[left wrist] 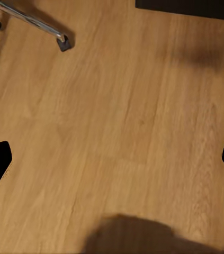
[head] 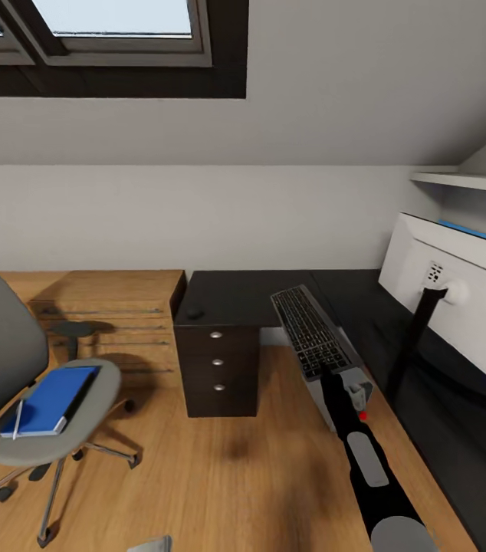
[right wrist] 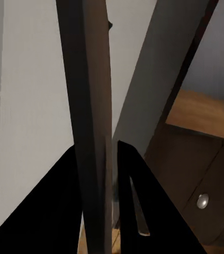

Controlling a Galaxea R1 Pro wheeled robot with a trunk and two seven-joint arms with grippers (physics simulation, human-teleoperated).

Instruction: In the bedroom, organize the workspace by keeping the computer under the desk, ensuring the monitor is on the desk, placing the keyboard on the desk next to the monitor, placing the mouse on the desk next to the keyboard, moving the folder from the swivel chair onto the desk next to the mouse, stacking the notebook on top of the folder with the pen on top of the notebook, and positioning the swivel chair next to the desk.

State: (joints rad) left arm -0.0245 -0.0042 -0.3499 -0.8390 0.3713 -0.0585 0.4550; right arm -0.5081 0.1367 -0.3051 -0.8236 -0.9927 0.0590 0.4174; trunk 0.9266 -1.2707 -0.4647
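The dark counter (head: 235, 295) is carrying the white monitor (head: 458, 307). The swivel chair (head: 13, 360) is sitting well apart, bearing the blue folder (head: 51, 399). The right hand (head: 335, 373) is clamping the keyboard (head: 308, 330) above the counter's edge; the left hand (left wrist: 112, 159) is hanging wide over the floor (left wrist: 117, 106).

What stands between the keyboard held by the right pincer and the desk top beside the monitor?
Nothing visible does. The keyboard in the right pincer hangs over the desk edge, with bare dark surface up to the monitor.
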